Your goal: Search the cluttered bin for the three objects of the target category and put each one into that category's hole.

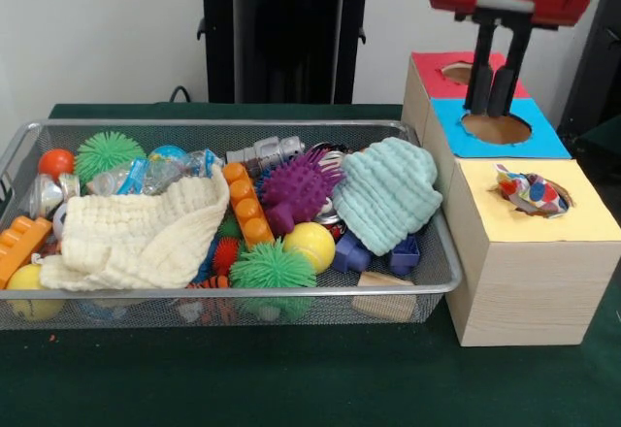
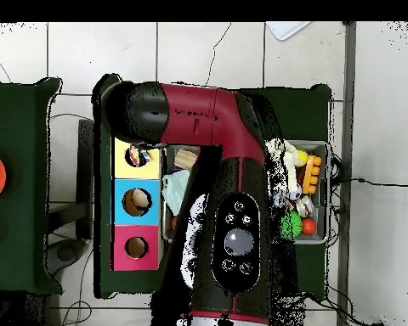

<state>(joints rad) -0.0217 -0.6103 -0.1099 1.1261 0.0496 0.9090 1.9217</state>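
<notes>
Green worktop (image 1: 291,378) carries bin (image 1: 441,252); soft cloths, cream (image 1: 131,238) and mint (image 1: 386,194), suit a mid-fold pinch. Fingers (image 1: 497,85) seem closed, probably empty.

No text, label, brand, number or sign can be read on anything shown, in either the front view or the overhead view
</notes>
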